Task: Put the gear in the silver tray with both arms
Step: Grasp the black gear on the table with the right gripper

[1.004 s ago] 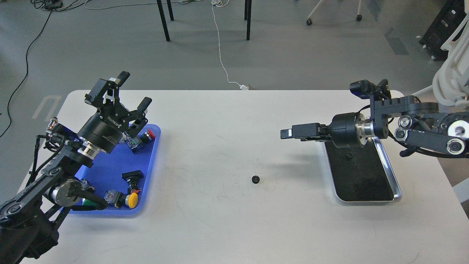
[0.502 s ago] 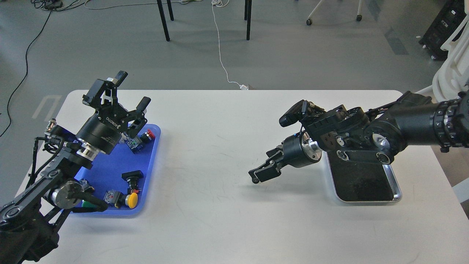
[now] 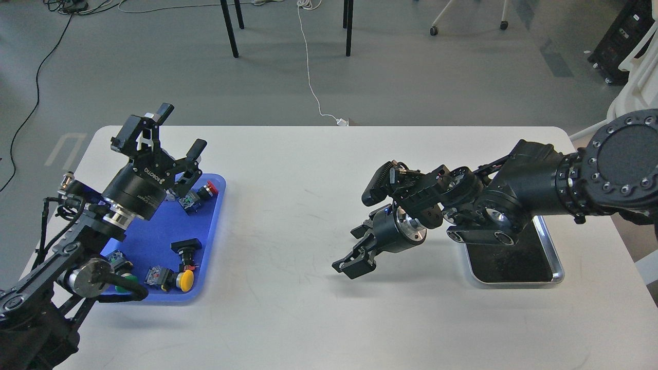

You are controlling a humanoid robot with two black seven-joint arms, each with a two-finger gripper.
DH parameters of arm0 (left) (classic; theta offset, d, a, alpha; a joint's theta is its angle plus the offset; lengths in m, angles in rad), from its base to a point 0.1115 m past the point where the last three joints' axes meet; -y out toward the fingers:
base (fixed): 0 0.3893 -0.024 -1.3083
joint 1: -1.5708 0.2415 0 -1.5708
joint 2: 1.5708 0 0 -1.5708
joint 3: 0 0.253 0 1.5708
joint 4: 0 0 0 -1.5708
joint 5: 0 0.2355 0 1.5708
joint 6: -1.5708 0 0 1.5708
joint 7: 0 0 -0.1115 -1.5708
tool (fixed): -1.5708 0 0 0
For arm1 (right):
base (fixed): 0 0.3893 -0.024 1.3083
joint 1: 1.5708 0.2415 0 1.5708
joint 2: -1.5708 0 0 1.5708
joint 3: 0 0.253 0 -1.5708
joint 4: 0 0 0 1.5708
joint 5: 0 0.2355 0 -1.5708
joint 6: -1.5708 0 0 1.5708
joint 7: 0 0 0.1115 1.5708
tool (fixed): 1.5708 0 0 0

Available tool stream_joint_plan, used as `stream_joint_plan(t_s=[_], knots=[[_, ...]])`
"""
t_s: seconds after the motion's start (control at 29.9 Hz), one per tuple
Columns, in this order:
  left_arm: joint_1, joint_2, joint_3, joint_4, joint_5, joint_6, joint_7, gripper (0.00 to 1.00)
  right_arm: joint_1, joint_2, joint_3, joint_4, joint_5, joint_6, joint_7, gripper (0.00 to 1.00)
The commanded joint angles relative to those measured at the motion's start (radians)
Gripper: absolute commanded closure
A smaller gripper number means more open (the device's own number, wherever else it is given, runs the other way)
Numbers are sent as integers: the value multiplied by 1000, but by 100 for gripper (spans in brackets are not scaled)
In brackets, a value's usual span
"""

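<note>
The silver tray (image 3: 558, 263) lies at the table's right side, its far half covered by my right arm. My right gripper (image 3: 353, 253) reaches left past the tray and points down at the table's middle, low over the tabletop, its fingers apart. The small black gear does not show; the spot where it lay is behind this gripper. I cannot tell if the gripper touches it. My left gripper (image 3: 181, 128) is open and empty, held up over the far end of the blue tray (image 3: 212, 241).
The blue tray at the left holds several push-button switches, among them a yellow one (image 3: 185, 280) and a red one (image 3: 207, 189). The white table's (image 3: 288, 318) far edge has chair legs and a white cable behind it.
My right arm swung from above the silver tray left and down to the gear's spot, covering the gear, and its fingers have spread. My left gripper shifted slightly left.
</note>
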Motion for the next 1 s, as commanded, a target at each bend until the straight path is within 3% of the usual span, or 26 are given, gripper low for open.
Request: stream_joint_plan(t_s=[0.0, 0.1, 0.4, 0.84, 0.97], knots=[[1, -2, -1, -3, -1, 0, 0, 2, -3, 1, -18, -8, 0, -13, 0, 9], [3, -3, -1, -6, 0, 0, 0, 2, -6, 1, -19, -9, 0, -14, 0, 10], [6, -5, -1, -17, 0, 0, 0, 2, -38, 1, -27, -37, 0, -34, 0, 25], [6, -8, -4, -17, 0, 0, 0, 2, -76, 1, -28, -52, 0, -62, 0, 33], [7, -9, -10, -17, -1, 1, 0, 2, -81, 1, -33, -57, 0, -63, 0, 41]])
